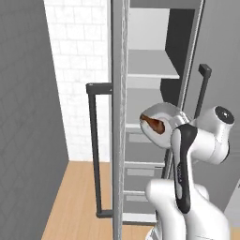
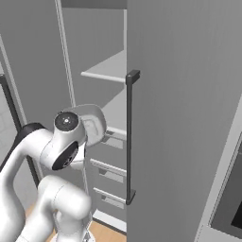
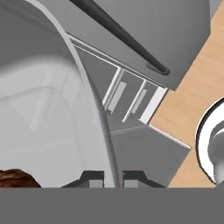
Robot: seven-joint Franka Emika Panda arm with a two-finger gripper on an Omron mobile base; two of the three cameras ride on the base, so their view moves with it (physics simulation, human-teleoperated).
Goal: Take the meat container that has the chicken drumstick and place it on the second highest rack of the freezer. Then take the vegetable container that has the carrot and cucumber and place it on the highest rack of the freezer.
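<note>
1. Pale grey meat container [image 1: 165,123], holding the chicken drumstick [image 1: 155,124], hangs just before the open freezer [image 1: 154,93].
2. My end effector [image 3: 111,178] is clenched on its rim.
3. I should keep it level and slide it onto the second highest rack [image 1: 143,101].

A white brick wall [image 1: 82,70] stands at the back, a plain grey wall [image 1: 23,117] beside it, above a wooden floor [image 1: 75,197].
</note>
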